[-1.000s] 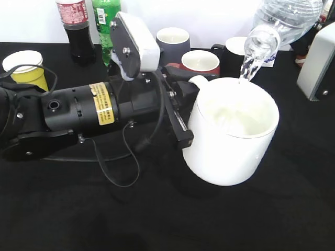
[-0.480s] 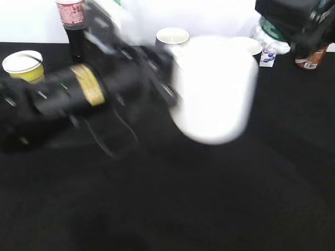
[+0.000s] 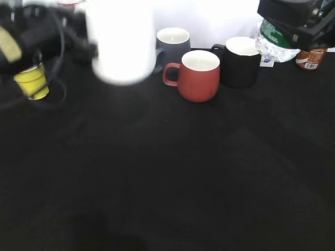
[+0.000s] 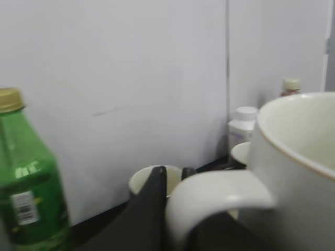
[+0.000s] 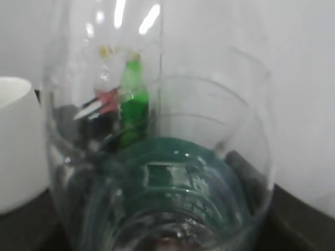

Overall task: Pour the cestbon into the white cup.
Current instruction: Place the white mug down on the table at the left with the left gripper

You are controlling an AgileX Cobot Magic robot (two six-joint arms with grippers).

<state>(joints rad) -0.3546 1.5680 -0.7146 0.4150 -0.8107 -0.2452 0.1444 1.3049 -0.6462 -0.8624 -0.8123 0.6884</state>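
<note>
Up at the far left, the left gripper (image 4: 172, 219) grips the rigid, breakable white cup (image 3: 123, 42) by its handle, while the right gripper (image 3: 298, 21) clamps the thin, crushable cestbon (image 3: 275, 36) at far right.

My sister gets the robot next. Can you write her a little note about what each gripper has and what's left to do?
Left gripper: shut on the white cup's handle, cup lifted at the table's back left, beside the yellow paper cup.
Right gripper: holding the cestbon at back right, near the black mug; no water is pouring.
Done: cannot tell how much water is in the cup.
Left: probably set cup and bottle down.
</note>
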